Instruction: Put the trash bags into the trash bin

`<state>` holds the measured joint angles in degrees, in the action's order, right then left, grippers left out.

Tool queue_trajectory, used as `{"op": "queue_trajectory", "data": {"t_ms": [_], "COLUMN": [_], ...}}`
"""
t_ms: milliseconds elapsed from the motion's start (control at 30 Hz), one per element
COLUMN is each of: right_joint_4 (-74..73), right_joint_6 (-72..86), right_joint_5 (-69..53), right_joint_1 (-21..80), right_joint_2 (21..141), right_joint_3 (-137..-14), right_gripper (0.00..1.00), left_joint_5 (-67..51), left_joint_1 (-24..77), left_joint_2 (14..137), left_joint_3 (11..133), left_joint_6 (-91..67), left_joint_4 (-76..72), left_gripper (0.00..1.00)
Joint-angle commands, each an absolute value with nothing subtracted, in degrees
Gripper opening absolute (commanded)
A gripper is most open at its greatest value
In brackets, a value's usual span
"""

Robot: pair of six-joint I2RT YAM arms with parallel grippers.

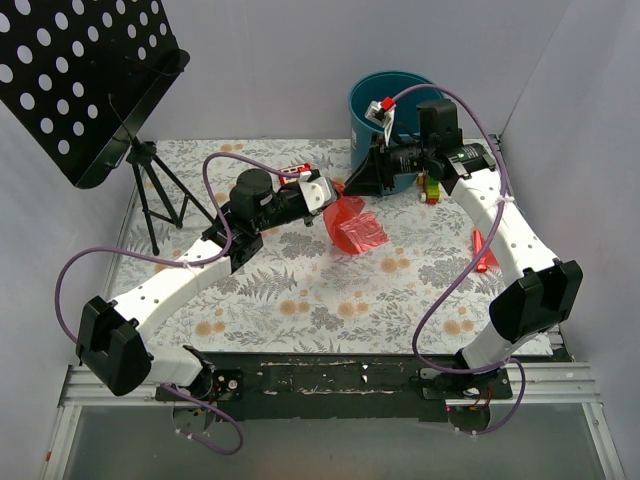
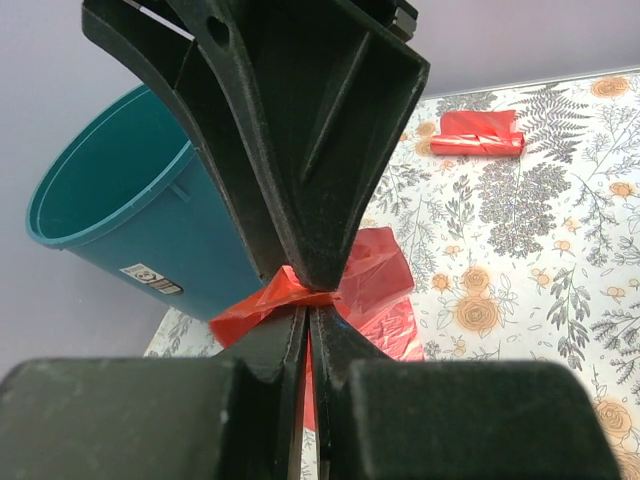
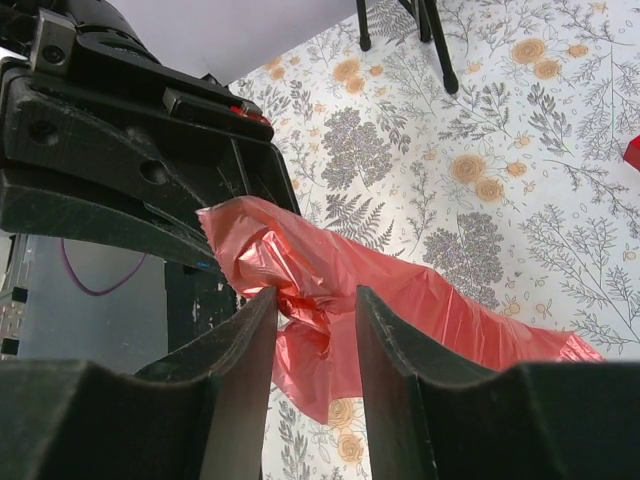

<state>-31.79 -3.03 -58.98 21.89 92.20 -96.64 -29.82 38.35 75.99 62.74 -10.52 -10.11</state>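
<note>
At the far left corner of the desk (image 1: 300,290) stands a black perforated music stand (image 1: 85,75) on a tripod. Right of it, the left arm reaches in toward the middle. In the left wrist view the left pincer (image 2: 307,312) is pressed together on a pinch of red film, so it grips the trash bag (image 1: 355,228) by one bunched end. The rest of the bag is crinkled and translucent. It hangs and spreads just right of that pincer over the middle of the desk, somewhat toward the far edge. Whether its lower fold touches the floral cloth cannot be told.

The right pincer (image 3: 315,295) meets the same bag from the other side. Its fingers stand apart, with a twist of the film between them, and a gap shows on each side. Its tips sit just beside those of the left pincer.

Behind the right pincer, at the far edge right of centre, the teal trash bin (image 1: 390,95) stands upright, mouth up, well clear of the bag. A small coloured object (image 1: 432,188) lies on the desk near the bin's base. A second trash bag (image 2: 478,133), rolled up with one end loose, lies near the right edge.
</note>
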Motion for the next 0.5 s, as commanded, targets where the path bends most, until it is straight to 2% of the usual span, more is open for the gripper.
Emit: {"op": "queue_trajectory", "data": {"t_ms": [0, 33, 133, 167, 467], "right_joint_4": [-32.43, -32.43, -31.73, -30.95, -25.49], "right_joint_6": [-4.74, -4.75, -4.49, -3.35, 6.50], "right_joint_5": [-58.36, -58.27, -58.62, -58.45, -61.87], "right_joint_1": [21.97, 21.97, 21.88, 21.88, 13.89], "right_joint_2": [89.83, 89.65, 89.56, 89.56, 91.58], "right_joint_3": [-95.63, -95.36, -94.57, -94.22, -94.92], "right_gripper": [0.44, 0.43, 0.10, 0.03, 0.01], "left_joint_5": [-27.87, -27.69, -27.95, -27.95, -28.30], "left_joint_1": [38.41, 38.41, 38.50, 38.41, 37.97], "left_joint_2": [72.25, 72.16, 72.25, 72.33, 70.14], "left_joint_3": [63.28, 63.19, 63.28, 63.19, 61.09], "left_joint_6": [-12.21, -12.48, -12.74, -12.83, -12.04], "left_joint_4": [-12.12, -12.39, -12.57, -12.39, -9.76], "left_gripper": [0.00, 0.00, 0.00, 0.00, 0.00]}}
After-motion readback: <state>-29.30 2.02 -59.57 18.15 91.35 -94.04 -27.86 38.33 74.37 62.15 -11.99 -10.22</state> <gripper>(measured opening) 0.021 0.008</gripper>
